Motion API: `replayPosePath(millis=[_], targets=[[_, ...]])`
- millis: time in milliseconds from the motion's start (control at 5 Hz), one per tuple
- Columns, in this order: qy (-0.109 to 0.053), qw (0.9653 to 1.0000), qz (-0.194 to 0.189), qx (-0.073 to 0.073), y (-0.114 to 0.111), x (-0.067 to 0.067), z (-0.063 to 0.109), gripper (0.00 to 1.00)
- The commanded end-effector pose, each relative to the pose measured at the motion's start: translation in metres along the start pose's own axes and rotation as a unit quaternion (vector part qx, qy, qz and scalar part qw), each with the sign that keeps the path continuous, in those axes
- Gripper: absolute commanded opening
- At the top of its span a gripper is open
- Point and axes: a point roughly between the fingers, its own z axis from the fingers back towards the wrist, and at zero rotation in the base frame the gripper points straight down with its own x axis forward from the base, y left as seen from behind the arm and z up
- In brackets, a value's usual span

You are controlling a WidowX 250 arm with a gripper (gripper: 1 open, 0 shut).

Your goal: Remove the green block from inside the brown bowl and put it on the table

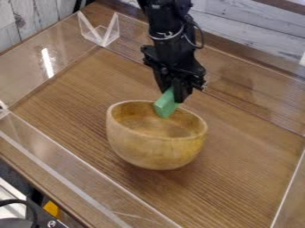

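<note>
Green block (166, 104): slim rectangular bar, plain matte green, seen just right of frame centre. It is tilted, upper end pinched between the black gripper (177, 93) jaws, lower end hanging over the far rim of the bowl. Whether the lower end touches the rim cannot be told. The block is clear of the tabletop.

Gripper: dark, angular metal, pointed steeply downward from the upper middle of the frame, jaws drawn narrow and clamped on the block. Cables are seen running up the arm above it.

Brown bowl (155, 153): round, light-brown wood, thick-walled, grain visible on the inner floor and outer wall. It is placed in the lower centre of the frame, directly below and in front of the gripper. The bowl's hollow is otherwise bare wood.

Table (84, 85): flat brown wood-grain surface, somewhat glossy, with light glare toward the upper left. Clear plastic walls (48, 147) are set around the edges; the nearest one crosses the lower left of the frame. A clear angled plastic piece (100, 28) is noted at the upper left, well apart from the bowl. A pale planked surface is seen beyond the table at the top right.
</note>
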Motion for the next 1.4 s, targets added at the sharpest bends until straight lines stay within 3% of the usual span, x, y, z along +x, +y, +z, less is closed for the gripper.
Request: replayPosePath(millis=[0, 600, 1200], targets=[[-0.009, 0.9998, -0.018, -0.001, -0.005, 0.003, 0.001, 0.0], [-0.01, 0.9991, -0.042, -0.003, -0.015, 0.002, -0.012, 0.0], [0.001, 0.9959, -0.09, -0.008, -0.03, -0.005, -0.022, 0.0]])
